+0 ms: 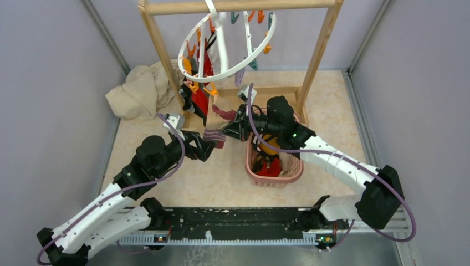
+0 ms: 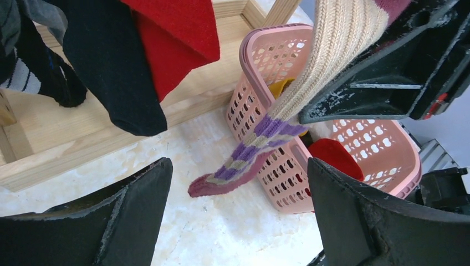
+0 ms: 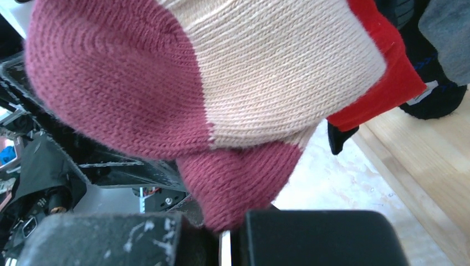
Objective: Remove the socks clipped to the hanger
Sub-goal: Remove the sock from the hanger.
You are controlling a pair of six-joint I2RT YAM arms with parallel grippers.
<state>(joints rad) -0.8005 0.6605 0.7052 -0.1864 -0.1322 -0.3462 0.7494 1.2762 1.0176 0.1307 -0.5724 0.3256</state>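
The white ring hanger point(image 1: 221, 52) hangs tilted from the wooden rack, with orange and teal clips. Red and black socks point(image 1: 200, 97) hang from its left side; they also show in the left wrist view point(image 2: 138, 66). My right gripper point(image 1: 235, 121) is shut on a cream, maroon and purple-striped sock point(image 1: 215, 133), pinching its maroon part point(image 3: 233, 183) between its fingers point(image 3: 224, 235). I cannot tell whether a clip holds the sock's top. My left gripper point(image 1: 215, 145) is open and empty, its jaws wide apart point(image 2: 238, 188) just below the sock's striped toe point(image 2: 244, 160).
A pink lattice basket point(image 1: 296, 169) stands right of centre with red and yellow socks inside; it also shows in the left wrist view point(image 2: 260, 111). A beige cloth point(image 1: 138, 91) lies at the back left. The wooden rack's posts point(image 1: 318, 55) and base point(image 2: 66, 138) stand behind.
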